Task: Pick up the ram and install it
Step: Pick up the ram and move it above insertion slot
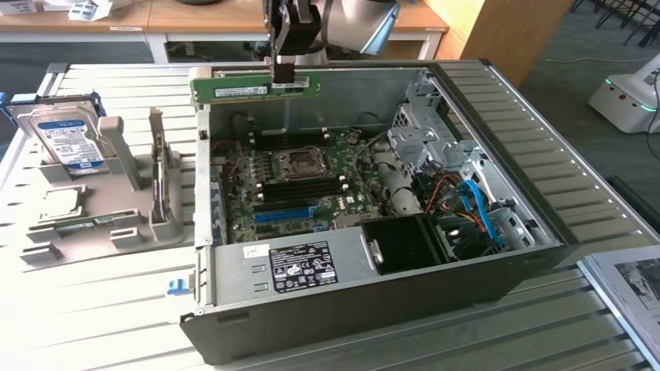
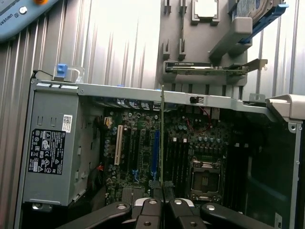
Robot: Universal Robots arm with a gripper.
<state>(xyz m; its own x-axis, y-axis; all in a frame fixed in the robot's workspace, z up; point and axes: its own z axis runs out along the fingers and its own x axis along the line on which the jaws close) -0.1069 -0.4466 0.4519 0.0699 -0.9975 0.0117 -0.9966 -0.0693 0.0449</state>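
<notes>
The ram [image 1: 247, 86], a thin green stick, hangs level and on edge, grasped off-centre by the clenched end effector [image 1: 283, 76] above the far wall of the open computer case [image 1: 361, 309]. Held by its top, its contact edge faces the motherboard [image 1: 294, 182]. From the wrist it runs parallel to the dark memory slots [image 2: 180, 157]. Open air surrounds it; cables [image 1: 469, 205] crowd the case's exterior-view right.

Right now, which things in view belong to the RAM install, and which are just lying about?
In the job:
- ram, gripped in the hand over the open computer case
- motherboard inside that case

Lying about:
- hard drive, standing in the grey holder
- processor chip, on the same holder
</notes>
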